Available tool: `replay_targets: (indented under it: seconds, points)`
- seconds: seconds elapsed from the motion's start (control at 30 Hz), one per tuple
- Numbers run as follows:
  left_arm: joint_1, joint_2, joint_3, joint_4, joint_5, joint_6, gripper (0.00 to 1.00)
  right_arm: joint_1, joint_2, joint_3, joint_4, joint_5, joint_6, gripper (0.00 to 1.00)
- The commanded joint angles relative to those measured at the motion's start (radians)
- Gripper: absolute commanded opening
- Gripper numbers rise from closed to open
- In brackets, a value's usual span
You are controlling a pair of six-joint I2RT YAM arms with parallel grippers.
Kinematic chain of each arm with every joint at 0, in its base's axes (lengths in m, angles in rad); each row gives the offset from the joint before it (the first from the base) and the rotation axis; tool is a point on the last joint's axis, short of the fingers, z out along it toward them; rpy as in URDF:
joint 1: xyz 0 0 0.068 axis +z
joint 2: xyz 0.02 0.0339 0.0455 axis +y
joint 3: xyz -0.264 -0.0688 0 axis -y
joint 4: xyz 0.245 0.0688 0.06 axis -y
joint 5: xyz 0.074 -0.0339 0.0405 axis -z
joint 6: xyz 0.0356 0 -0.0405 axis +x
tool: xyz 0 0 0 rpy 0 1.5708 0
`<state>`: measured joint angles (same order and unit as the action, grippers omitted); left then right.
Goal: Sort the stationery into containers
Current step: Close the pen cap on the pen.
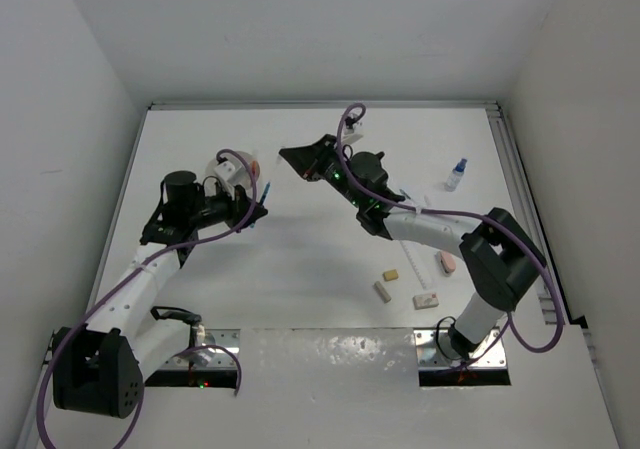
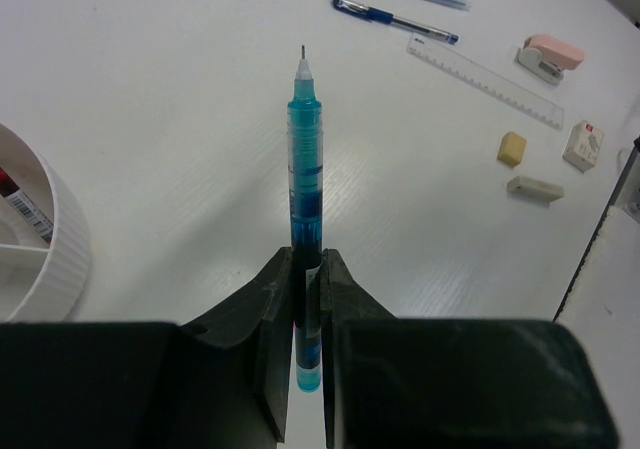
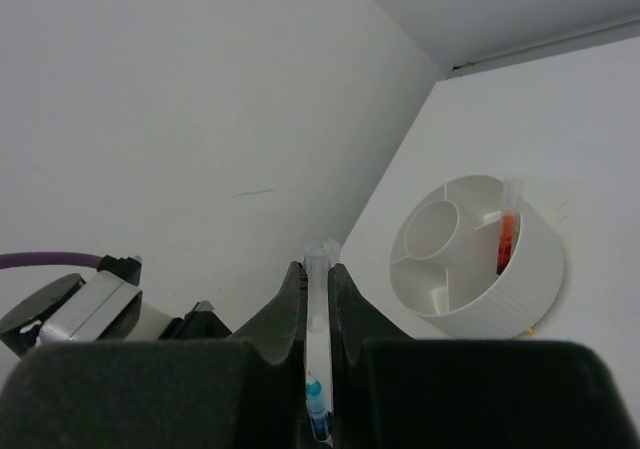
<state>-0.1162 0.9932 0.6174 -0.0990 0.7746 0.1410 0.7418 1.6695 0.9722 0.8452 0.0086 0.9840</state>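
My left gripper (image 2: pixel 307 259) is shut on a blue pen (image 2: pixel 305 139), whose bare tip points away over the table. My right gripper (image 3: pixel 317 269) is shut on a clear pen cap (image 3: pixel 319 299), held up in the air. Just to the left of it is the container, a round white tub (image 3: pixel 530 269) with compartments and a red-orange pen (image 3: pixel 507 234) standing in it. In the left wrist view the tub (image 2: pixel 60 259) sits at the left edge. From above, the left gripper (image 1: pixel 258 207) and right gripper (image 1: pixel 292 157) hang close to the partly hidden tub (image 1: pixel 252 172).
On the table lie two blue pens (image 2: pixel 395 16), a clear ruler (image 2: pixel 485 81), a pink stapler (image 2: pixel 550 57), a tan eraser (image 2: pixel 511 148) and white erasers (image 2: pixel 535 189). A blue-capped bottle (image 1: pixel 456 174) stands at the back right. White walls close in the table.
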Motion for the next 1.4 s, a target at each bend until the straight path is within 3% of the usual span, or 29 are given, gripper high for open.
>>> replay_targets:
  seconds: [0.0,1.37]
  points:
    - [-0.002,-0.004,0.045,0.051,-0.003,-0.018,0.00,0.028,0.013,0.025,0.069,0.024,0.002,0.00]
    - [0.003,-0.013,0.036,0.081,-0.057,-0.043,0.00,0.085,0.035,0.033,0.041,0.021,-0.114,0.00]
